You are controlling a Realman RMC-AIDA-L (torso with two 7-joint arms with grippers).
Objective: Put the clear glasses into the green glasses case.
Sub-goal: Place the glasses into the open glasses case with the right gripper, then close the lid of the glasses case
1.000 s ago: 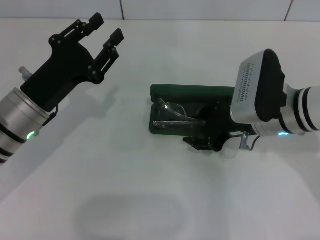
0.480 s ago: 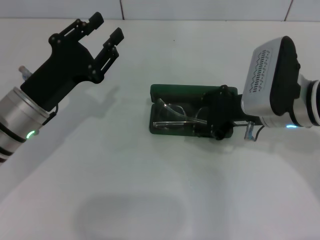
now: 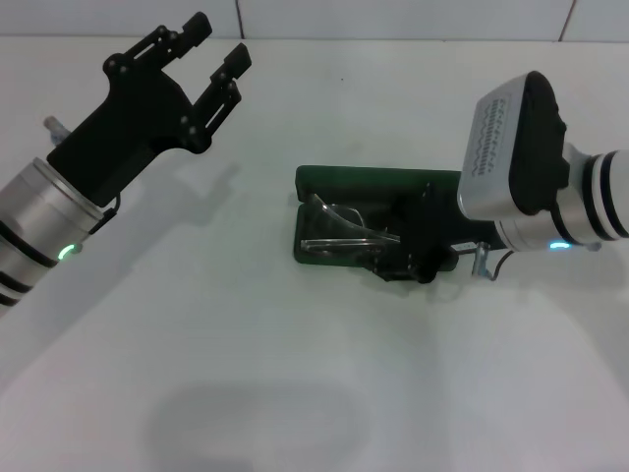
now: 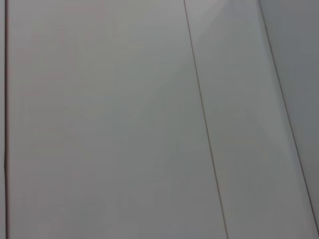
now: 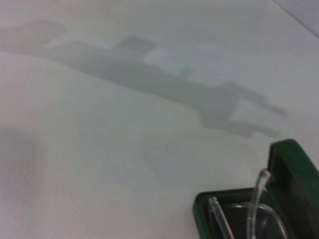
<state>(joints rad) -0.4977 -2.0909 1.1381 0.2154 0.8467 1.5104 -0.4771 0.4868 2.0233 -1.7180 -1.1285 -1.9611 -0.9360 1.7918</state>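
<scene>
Compared with half a second ago, we see the right gripper (image 3: 408, 258) a little further left in the head view, its black body now over the right half of the green glasses case (image 3: 378, 180), with the silver-and-black wrist housing tilted back toward the upper right. A second ago it sat lower, toward the case's front edge. The left gripper (image 3: 214, 51) has moved slightly up and to the right since those earlier frames, and it hangs in the upper left of the frame, well apart from the case, with its fingers (image 3: 238, 57) spread and nothing between them. The right gripper's fingers are partly open.

The case lies open at centre right of the head view on the white table (image 3: 295, 374), with its long axis running left to right across the picture and its raised lid along the far edge. The clear glasses (image 3: 339, 228) lie inside the case, with their long axis along the case's, and reach toward the right under the gripper. One arm end sticks up at the left end of the case. The right wrist view shows that end of the case at lower right, with the glasses' clear arms (image 5: 256, 199) rising above the green rim (image 5: 202, 199).
</scene>
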